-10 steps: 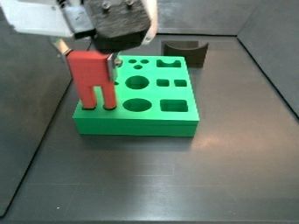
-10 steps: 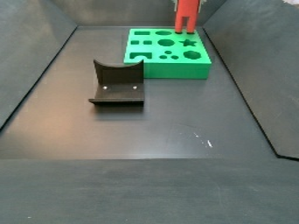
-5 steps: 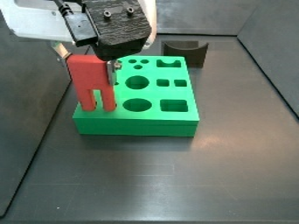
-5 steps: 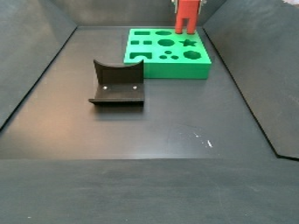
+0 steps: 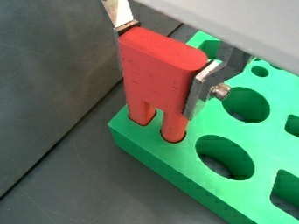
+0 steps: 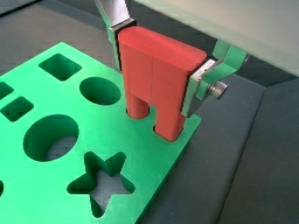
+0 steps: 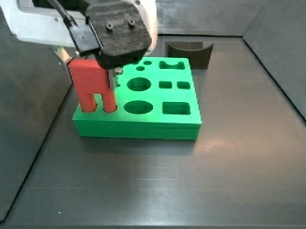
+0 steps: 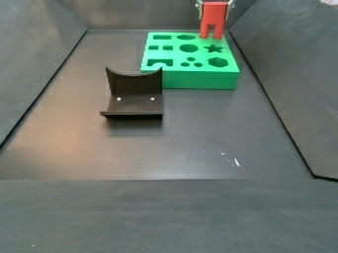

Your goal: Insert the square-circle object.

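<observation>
The square-circle object (image 5: 158, 74) is a red piece with one round and one square prong. My gripper (image 5: 162, 61) is shut on it between silver fingers (image 5: 201, 85). Both prongs stand upright with their tips in two holes at a corner of the green board (image 5: 233, 188). The other wrist view shows the same: the object (image 6: 158, 74), the gripper (image 6: 160, 57), the board (image 6: 47, 105). In both side views the object (image 7: 91, 80) (image 8: 211, 18) stands at the board's (image 7: 167, 121) (image 8: 192, 81) corner under the gripper (image 7: 91, 61).
The dark fixture (image 7: 191, 52) (image 8: 132, 94), a bracket with a curved top on a base plate, stands on the dark floor apart from the board. Dark walls enclose the floor. The board has several other shaped holes, among them a star (image 6: 100, 179).
The gripper has moved down a little with the red piece. Its prongs now sit lower in the board's corner holes.
</observation>
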